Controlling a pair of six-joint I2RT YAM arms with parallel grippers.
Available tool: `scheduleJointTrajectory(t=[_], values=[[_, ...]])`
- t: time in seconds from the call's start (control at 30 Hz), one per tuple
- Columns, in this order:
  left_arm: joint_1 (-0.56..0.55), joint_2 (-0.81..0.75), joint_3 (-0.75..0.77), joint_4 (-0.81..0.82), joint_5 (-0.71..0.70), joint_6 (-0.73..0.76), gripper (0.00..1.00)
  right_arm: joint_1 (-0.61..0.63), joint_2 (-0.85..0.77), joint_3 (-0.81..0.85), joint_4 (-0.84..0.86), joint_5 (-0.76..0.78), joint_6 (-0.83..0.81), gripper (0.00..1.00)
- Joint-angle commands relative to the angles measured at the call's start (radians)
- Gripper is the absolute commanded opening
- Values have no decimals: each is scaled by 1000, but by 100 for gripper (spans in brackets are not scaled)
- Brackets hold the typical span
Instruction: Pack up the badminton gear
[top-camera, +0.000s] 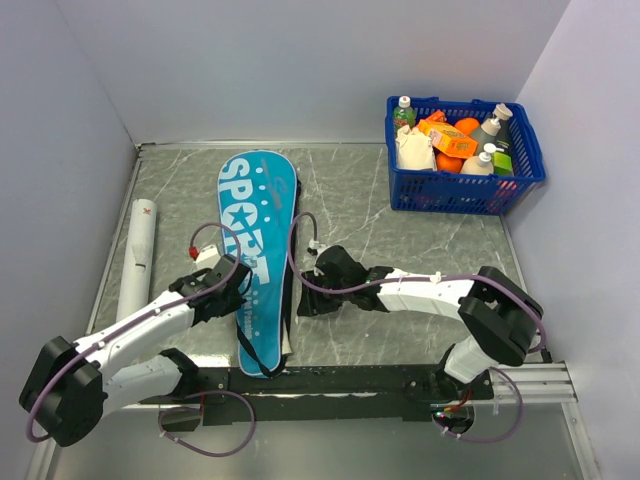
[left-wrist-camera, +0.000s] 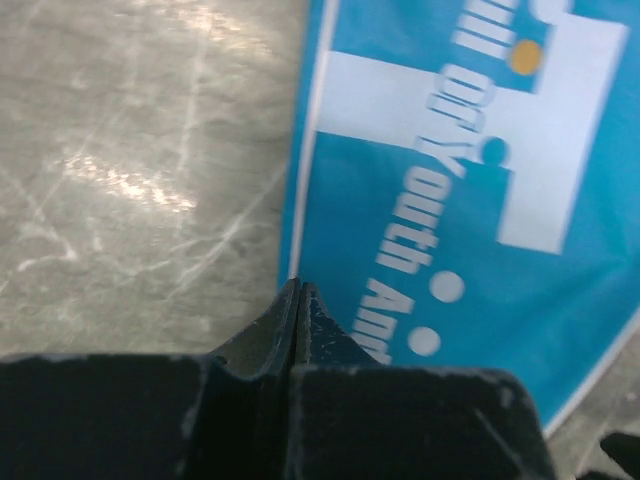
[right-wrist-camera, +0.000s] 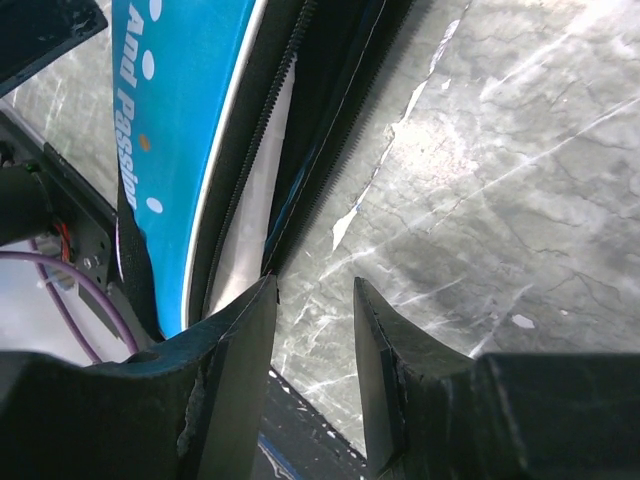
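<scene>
Shows left end effector (left-wrist-camera: 299, 290) pressed together at left edge of blue bag (top-camera: 255, 215), right end effector (right-wrist-camera: 315, 285) spread beside its unzipped side.

**Top view.** Illumination is diffuse and even, arriving from overhead. The table (top-camera: 400, 215) renders bright grey. Shadows are soft and short, lying just beside the blue bag (top-camera: 258, 240) and under both arms. Focus is sharp throughout.

**Left wrist view.** The bag's lettering is blurred. Left of the bag, the table carries streaked glare. The left gripper (left-wrist-camera: 298, 300), below the bag, is underexposed and nearly black.

**Right wrist view.** Right of the bag, the table shows broad white glare patches. The bag's edge is moderately sharp. The right gripper (right-wrist-camera: 314, 285), below the bag, is dark and soft.
</scene>
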Motion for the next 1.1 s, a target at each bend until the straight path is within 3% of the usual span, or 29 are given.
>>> scheduleJointTrajectory(t=[0.0,0.2,0.53,1.07], values=[[37,-3,-10,-38,-67,-84,1,11,20,23,40,-20,-16,44],[61,-3,-13,-81,-102,-118,1,11,66,49,45,-57,-13,44],[63,86,-53,41,-13,-90,1,19,86,32,154,-138,29,44],[63,60,-107,100,20,-78,1,55,162,71,190,-152,72,38]])
